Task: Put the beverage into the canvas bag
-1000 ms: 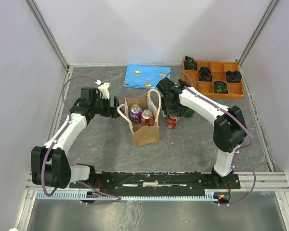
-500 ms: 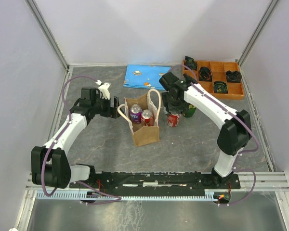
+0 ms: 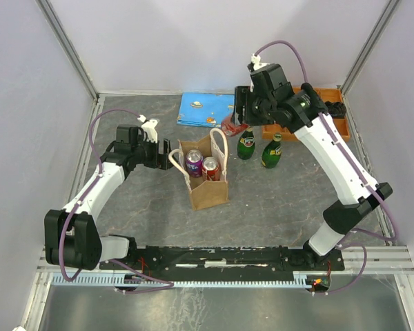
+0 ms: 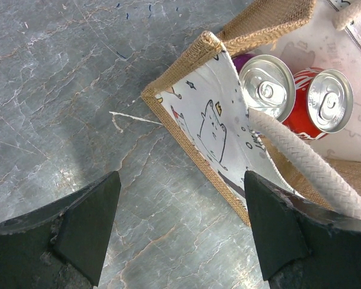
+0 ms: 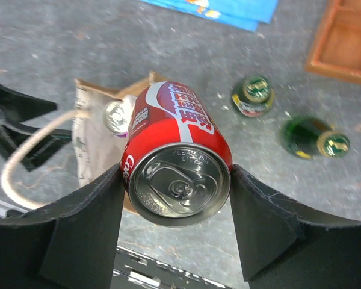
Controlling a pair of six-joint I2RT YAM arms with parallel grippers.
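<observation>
The tan canvas bag point(image 3: 205, 178) stands upright mid-table with cream handles; a purple can point(image 3: 194, 162) and a red can point(image 3: 211, 167) stand inside it. My right gripper point(image 3: 233, 126) is shut on a red cola can point(image 5: 177, 156) and holds it in the air, above and to the right of the bag's far right corner. My left gripper point(image 4: 177, 232) is open, low beside the bag's left edge point(image 4: 186, 138), with the near handle loop point(image 4: 307, 165) lying by its right finger. The two cans show inside the bag in the left wrist view point(image 4: 268, 84).
Two green glass bottles point(image 3: 246, 145) point(image 3: 272, 152) stand right of the bag. An orange compartment tray point(image 3: 331, 131) with dark parts sits at the back right. A blue booklet point(image 3: 205, 109) lies behind the bag.
My right gripper has lifted the red can off the table beside the bottles and carried it up and back. The left arm has not moved.
</observation>
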